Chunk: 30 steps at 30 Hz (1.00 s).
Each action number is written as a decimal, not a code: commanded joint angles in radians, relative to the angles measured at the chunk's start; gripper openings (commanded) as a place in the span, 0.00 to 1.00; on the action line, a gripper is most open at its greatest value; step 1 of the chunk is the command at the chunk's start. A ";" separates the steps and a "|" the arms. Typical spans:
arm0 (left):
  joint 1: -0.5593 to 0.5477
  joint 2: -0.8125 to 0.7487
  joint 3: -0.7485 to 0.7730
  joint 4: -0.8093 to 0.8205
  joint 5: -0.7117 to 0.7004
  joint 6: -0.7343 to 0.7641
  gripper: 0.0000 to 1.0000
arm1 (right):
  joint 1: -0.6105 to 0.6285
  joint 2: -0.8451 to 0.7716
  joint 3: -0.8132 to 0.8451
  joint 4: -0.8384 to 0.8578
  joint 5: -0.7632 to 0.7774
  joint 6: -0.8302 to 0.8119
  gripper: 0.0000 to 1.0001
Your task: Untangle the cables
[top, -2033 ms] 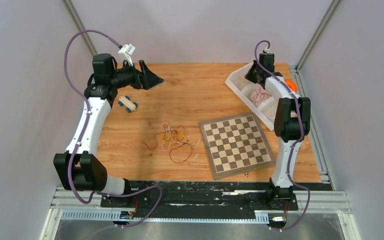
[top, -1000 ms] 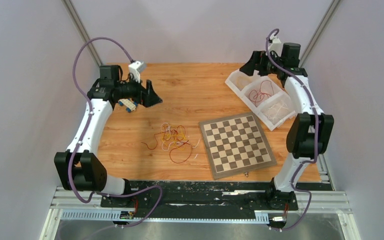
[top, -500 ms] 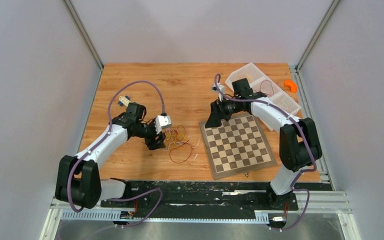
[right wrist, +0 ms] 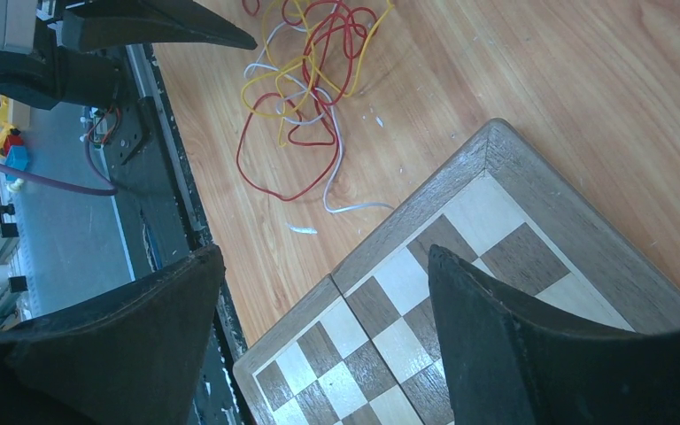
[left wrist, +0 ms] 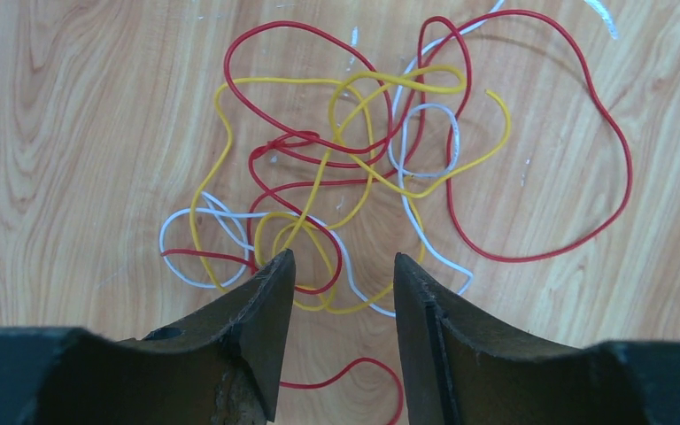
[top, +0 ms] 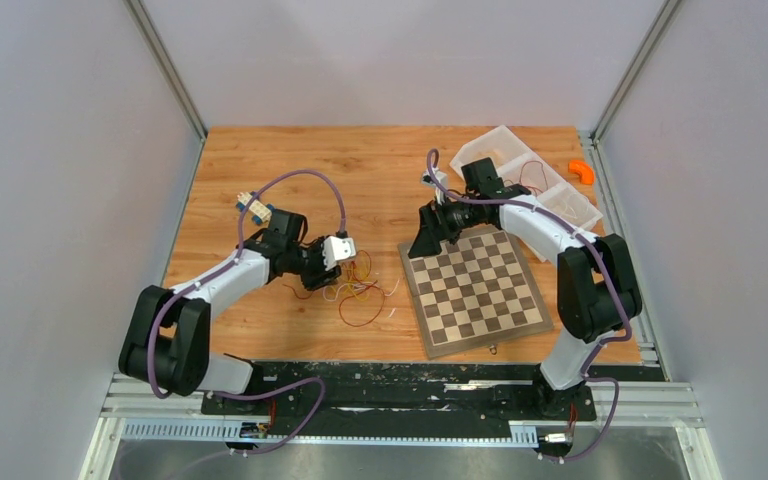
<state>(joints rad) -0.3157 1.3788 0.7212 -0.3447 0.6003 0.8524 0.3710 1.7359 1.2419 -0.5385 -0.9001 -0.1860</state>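
The cables (top: 357, 283) lie as one loose tangle of thin red, yellow and white strands on the wooden table, left of the chessboard. In the left wrist view the tangle (left wrist: 345, 159) spreads just beyond my left gripper (left wrist: 343, 270). Its jaws stand partly apart and low over the tangle's near edge, gripping nothing; one red loop lies on the wood between them. My left gripper (top: 328, 272) is at the tangle's left side. My right gripper (top: 422, 246) hangs wide open over the chessboard's far left corner, empty, with the cables (right wrist: 305, 80) ahead of it.
A wooden chessboard (top: 475, 290) lies right of the tangle. A white divided tray (top: 480, 147) stands at the back right, partly hidden by the right arm. An orange piece (top: 582, 170) lies beside it. A small toy block (top: 255, 207) sits at the left.
My left arm has come down and forward, closer onto the tangle, and its jaws have narrowed. The right arm has moved from the tray to over the board's corner.
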 commanded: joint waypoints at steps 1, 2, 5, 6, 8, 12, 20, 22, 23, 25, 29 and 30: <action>-0.010 0.012 0.029 0.076 -0.033 -0.040 0.54 | 0.006 -0.005 0.015 0.037 -0.027 -0.006 0.84; -0.012 0.015 0.029 0.085 -0.041 -0.046 0.55 | 0.006 -0.005 0.016 0.038 -0.028 -0.006 0.84; -0.018 0.019 0.023 0.131 -0.087 -0.089 0.62 | 0.005 -0.003 0.019 0.041 -0.024 -0.004 0.85; -0.020 0.019 0.020 0.136 -0.092 -0.093 0.63 | 0.005 0.000 0.019 0.042 -0.023 -0.003 0.86; -0.023 0.015 0.014 0.141 -0.099 -0.093 0.67 | 0.005 0.001 0.018 0.043 -0.021 -0.001 0.86; -0.023 -0.012 0.003 0.123 -0.095 -0.074 0.68 | 0.005 -0.004 0.014 0.042 -0.021 -0.003 0.86; -0.003 -0.105 -0.019 0.039 0.026 0.034 0.60 | 0.005 -0.039 -0.004 0.042 -0.018 -0.017 0.86; -0.003 -0.061 0.006 0.012 0.015 0.057 0.59 | 0.005 -0.046 -0.011 0.042 -0.017 -0.023 0.86; -0.004 -0.026 0.028 0.003 0.011 0.063 0.59 | 0.006 -0.048 -0.014 0.043 -0.016 -0.026 0.87; -0.004 0.020 0.060 -0.008 -0.007 0.066 0.57 | 0.006 -0.049 -0.019 0.043 -0.014 -0.026 0.87; -0.007 0.083 0.108 -0.030 -0.008 0.084 0.52 | 0.004 -0.058 -0.030 0.043 -0.007 -0.029 0.87; -0.007 0.095 0.116 -0.033 -0.006 0.085 0.50 | 0.003 -0.061 -0.033 0.043 -0.005 -0.030 0.87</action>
<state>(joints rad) -0.3237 1.4456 0.7746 -0.3496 0.5766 0.8936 0.3717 1.7271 1.2171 -0.5335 -0.8986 -0.1875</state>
